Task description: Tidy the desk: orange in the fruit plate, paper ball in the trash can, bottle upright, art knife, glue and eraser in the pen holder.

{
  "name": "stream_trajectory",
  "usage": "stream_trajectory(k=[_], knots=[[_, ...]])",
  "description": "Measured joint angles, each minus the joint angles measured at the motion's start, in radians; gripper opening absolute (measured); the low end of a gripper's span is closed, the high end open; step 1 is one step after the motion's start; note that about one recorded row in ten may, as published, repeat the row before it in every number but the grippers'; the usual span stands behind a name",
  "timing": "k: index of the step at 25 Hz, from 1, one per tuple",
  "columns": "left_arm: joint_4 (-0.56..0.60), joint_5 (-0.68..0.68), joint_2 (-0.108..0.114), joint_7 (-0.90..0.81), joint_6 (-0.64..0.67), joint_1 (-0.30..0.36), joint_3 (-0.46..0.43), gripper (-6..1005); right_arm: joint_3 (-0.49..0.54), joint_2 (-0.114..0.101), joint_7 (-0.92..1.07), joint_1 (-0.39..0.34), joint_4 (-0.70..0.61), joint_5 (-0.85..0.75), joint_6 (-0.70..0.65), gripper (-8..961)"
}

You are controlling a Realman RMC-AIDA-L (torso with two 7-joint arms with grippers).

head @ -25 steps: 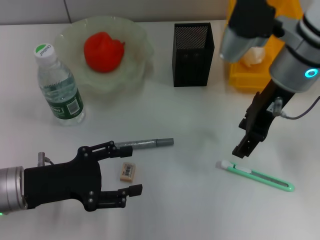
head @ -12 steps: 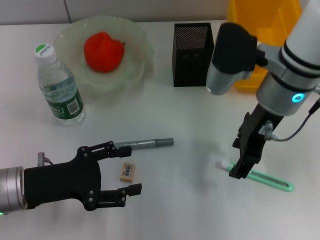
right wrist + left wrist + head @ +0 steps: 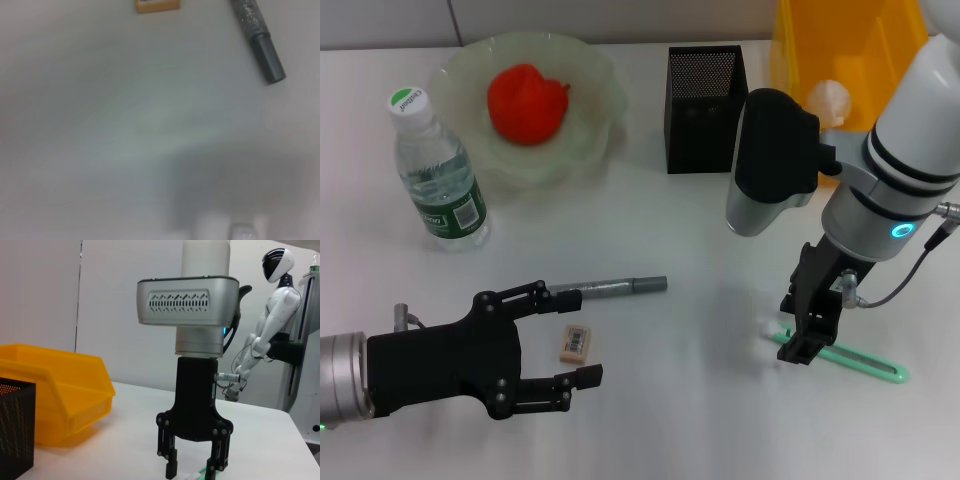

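Risk noted: the art knife (image 3: 840, 356) lies flat on the desk (image 3: 700, 230) toward its front right corner, thin and low, so the fingers may scrape the desk or pinch only the white end and let the cutter swing or slip when lifted; a skewed hold would also make it hard to drop into the narrow pen holder (image 3: 706, 108) at the back edge. Right gripper (image 3: 801, 344) points straight down over the knife's white end, fingers apart and straddling it, tips just above or at the desk, per the left wrist view (image 3: 194, 471). Forearm rises steeply toward the trash can (image 3: 840, 60) at the back right corner. Left gripper (image 3: 565, 340) hangs open near the front left corner, palm sideways, well above the eraser (image 3: 575, 342), with the glue (image 3: 610, 288) just behind it. Neither is touched, as far as I can tell.
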Motion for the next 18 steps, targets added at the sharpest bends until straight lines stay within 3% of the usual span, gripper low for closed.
stream_trajectory(k=[3, 10, 18], knots=[[0.000, -0.001, 0.000, -0.001, 0.000, 0.000, 0.000, 814, -0.019, 0.000, 0.000, -0.009, -0.007, 0.002, 0.019, 614], [0.000, -0.003, 0.000, -0.001, 0.000, -0.002, -0.002, 814, -0.043, 0.000, -0.002, -0.018, -0.011, 0.004, 0.042, 462], [0.000, -0.003, 0.000, -0.002, 0.000, -0.004, -0.002, 814, -0.085, 0.000, -0.001, -0.025, -0.011, 0.005, 0.071, 441]])
